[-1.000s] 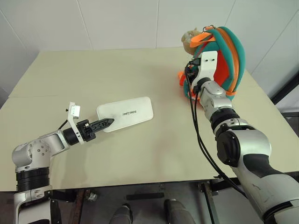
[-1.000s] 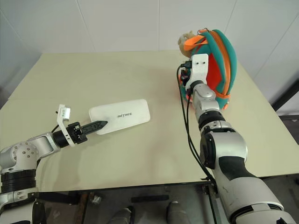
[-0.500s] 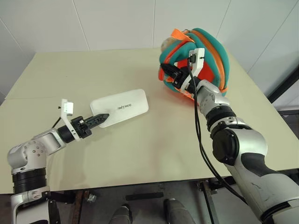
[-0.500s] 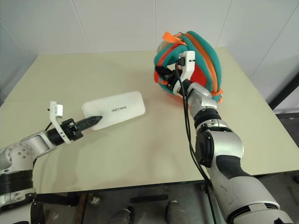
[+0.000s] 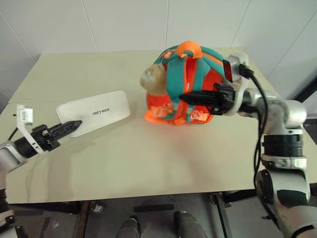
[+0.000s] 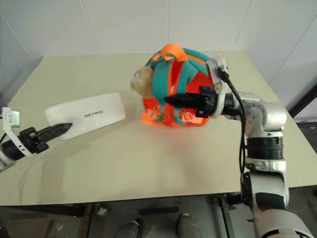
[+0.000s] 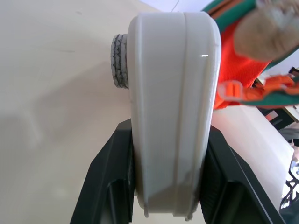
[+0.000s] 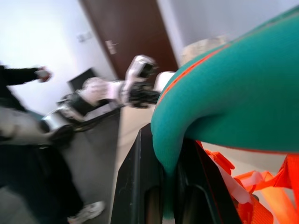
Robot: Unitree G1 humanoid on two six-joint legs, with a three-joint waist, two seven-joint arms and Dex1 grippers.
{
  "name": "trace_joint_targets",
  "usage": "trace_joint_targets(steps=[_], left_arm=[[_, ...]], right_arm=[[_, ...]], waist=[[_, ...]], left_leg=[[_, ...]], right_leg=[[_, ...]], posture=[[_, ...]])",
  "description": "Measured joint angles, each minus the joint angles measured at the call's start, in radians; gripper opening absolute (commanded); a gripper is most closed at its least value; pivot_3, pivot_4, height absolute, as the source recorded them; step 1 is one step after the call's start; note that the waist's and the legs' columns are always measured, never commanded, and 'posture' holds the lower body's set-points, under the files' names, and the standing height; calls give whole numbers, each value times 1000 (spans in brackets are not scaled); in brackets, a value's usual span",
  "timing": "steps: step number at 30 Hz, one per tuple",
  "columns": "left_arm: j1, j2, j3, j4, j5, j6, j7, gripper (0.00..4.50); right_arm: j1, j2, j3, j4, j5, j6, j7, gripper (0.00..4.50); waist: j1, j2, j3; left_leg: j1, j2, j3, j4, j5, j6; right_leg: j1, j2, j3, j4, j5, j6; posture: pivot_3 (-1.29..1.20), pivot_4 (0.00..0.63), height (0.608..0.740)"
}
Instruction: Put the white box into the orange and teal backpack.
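The white box (image 5: pixel 94 113) is held up above the table's left, and my left gripper (image 5: pixel 74 125) is shut on its near end. In the left wrist view the box (image 7: pixel 173 93) stands edge-on between the two black fingers (image 7: pixel 112 186). The orange and teal backpack (image 5: pixel 190 82) is tipped over near the table's middle, its tan plush animal (image 5: pixel 153 79) facing the box. My right gripper (image 5: pixel 184 98) reaches in from the right and is shut on a teal strap (image 8: pixel 210 107) of the backpack. I cannot tell whether the backpack rests on the table.
The cream table (image 5: pixel 148 158) has bare surface in front of the backpack and between it and the box. A black cable (image 5: pixel 260 119) loops along my right arm. A person in dark clothes (image 8: pixel 18 126) stands off to the side of the table, near a dark door (image 8: pixel 135 32).
My right arm has swung the backpack from the far right of the table toward the middle and turned it over. My left gripper has drawn the white box to the left.
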Motion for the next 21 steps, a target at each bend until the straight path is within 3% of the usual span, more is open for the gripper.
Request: trace_joint_targets(steps=[8, 21], left_arm=[[29, -2, 47, -73, -44, 1, -2, 1337], [173, 11, 259, -277, -232, 19, 12, 1337]], right_arm=[[57, -54, -24, -158, 208, 158, -70, 44], [196, -112, 28, -174, 202, 84, -96, 44]], waist=[[20, -1, 0], [25, -2, 0]], left_leg=[[1, 0, 0, 1, 0, 0], [2, 0, 0, 2, -1, 2]], right_leg=[[3, 0, 0, -1, 0, 0], [3, 0, 0, -3, 0, 0]], posture=[[0, 150, 740], [0, 150, 740]])
